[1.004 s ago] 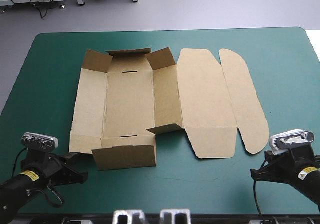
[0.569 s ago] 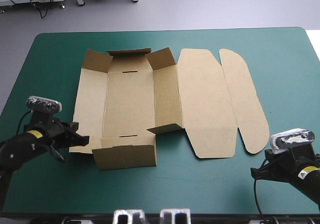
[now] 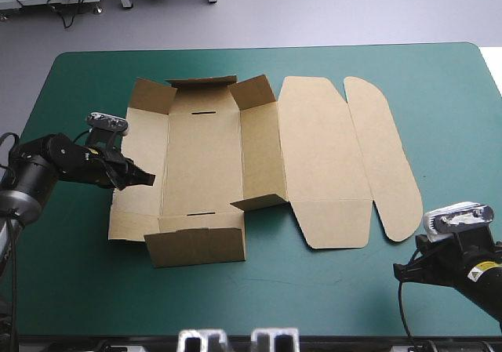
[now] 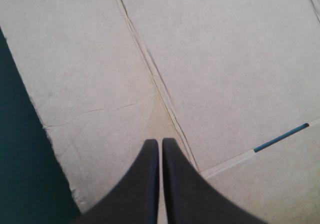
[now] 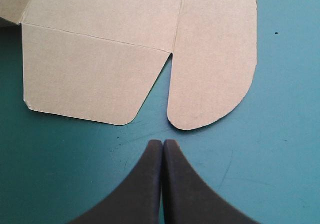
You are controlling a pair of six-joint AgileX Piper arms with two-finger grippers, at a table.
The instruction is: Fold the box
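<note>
Box (image 3: 263, 160) of brown cut board lies opened out in the middle of the teal-green table cover (image 3: 439, 93), its short end flaps partly raised, its long left wall and rounded lid panels flat. It looks light and thin, stiff across each panel yet ready to hinge at the scored creases, and likely to slide if pushed. The left wall's free outer edge seems the best place to lift, with the base steadied. Over that wall, near its crease, the left gripper (image 4: 160, 143) points with its broad black fin-shaped fingers pressed together. The right gripper (image 5: 162, 144), fingers likewise together, hovers over bare cover just short of the lid's rounded corner.
</note>
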